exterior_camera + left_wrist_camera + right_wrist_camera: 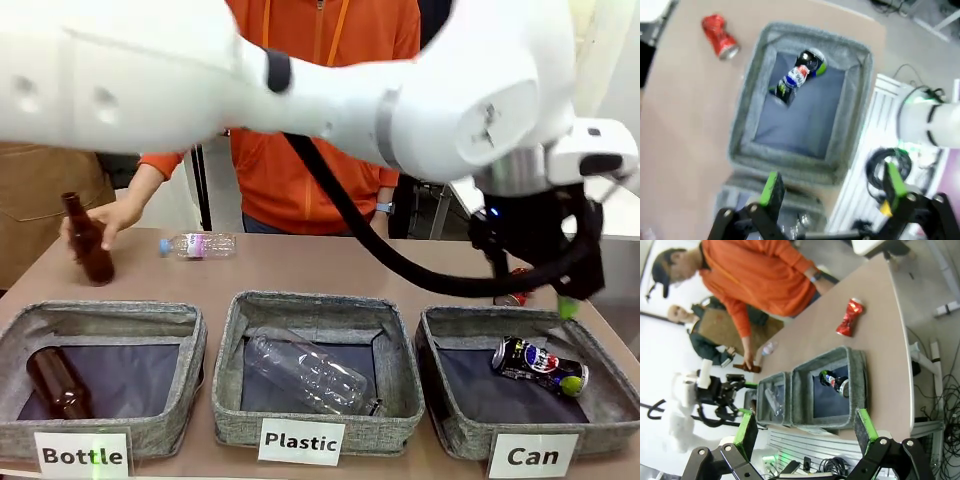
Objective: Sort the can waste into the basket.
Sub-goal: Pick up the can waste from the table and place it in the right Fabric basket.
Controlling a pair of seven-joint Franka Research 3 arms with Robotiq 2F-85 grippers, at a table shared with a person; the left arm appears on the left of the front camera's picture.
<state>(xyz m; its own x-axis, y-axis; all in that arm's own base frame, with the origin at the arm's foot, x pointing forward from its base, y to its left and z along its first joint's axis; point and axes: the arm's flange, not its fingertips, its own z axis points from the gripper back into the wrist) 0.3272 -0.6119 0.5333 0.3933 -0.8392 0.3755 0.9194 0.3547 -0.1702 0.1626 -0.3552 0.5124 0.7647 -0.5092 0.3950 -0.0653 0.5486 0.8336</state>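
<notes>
Left wrist: black can (799, 75) beyond pincer (834, 184)

Tan table (330, 265), three grey baskets (318, 300), red can (719, 35), clear bottle (198, 245), brown bottle (90, 245) upright

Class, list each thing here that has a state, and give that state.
Black can: lying in Can basket.
Red can: crushed, on table outside it.
Left gripper: open, empty.
Right gripper: open, empty.
Standing bottle: upright, person's hand on it.
Small bottle: lying on table.
Plastic basket: holds lying clear bottle.
Bottle basket: holds lying brown bottle.
</notes>
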